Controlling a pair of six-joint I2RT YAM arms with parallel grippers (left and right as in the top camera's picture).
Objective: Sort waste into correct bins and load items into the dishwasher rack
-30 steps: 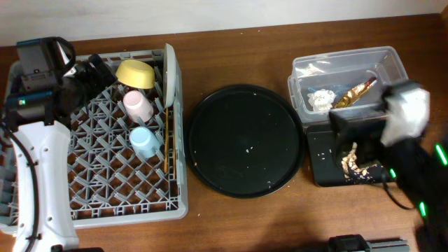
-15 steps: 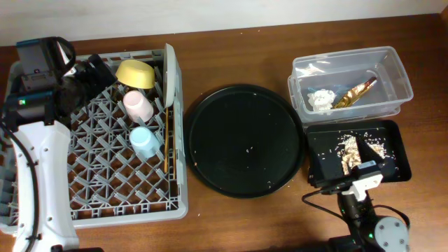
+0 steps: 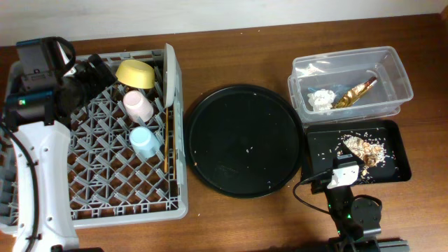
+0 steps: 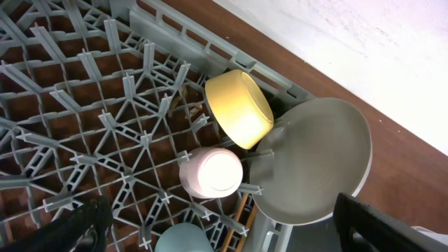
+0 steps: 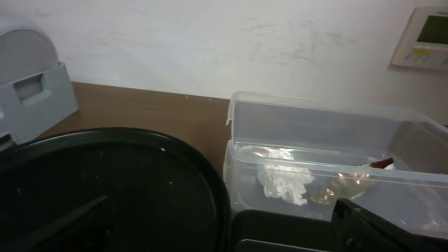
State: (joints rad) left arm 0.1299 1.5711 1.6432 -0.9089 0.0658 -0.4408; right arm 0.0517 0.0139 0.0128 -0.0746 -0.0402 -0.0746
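Note:
The grey dishwasher rack (image 3: pixel 42 210) at the left holds the yellow bowl (image 3: pixel 135 73), pink cup (image 3: pixel 138 106), light-blue cup (image 3: pixel 144 141), upright white plate (image 3: pixel 170 73) and chopsticks (image 3: pixel 166 143). My left gripper (image 3: pixel 89 73) hovers open and empty over the rack's far left; its wrist view shows the bowl (image 4: pixel 238 108), pink cup (image 4: pixel 211 173) and plate (image 4: pixel 315 161). The clear tub (image 3: pixel 395 70) holds the napkin (image 3: pixel 321 98) and gold wrapper (image 3: pixel 354 92). The black tray (image 3: pixel 322 150) holds food scraps (image 3: pixel 364 148). My right gripper (image 3: pixel 339 178) is open and empty, low at the tray's front edge.
The large round black tray (image 3: pixel 244 140) lies between the rack and the bins, with a few crumbs on it. In the right wrist view the tub (image 5: pixel 315 133) with the napkin (image 5: pixel 285 182) is straight ahead and the round tray (image 5: pixel 105 182) is to the left.
My right arm has pulled back from over the tub and black tray to the table's front edge, uncovering the food scraps. The left arm has not moved.

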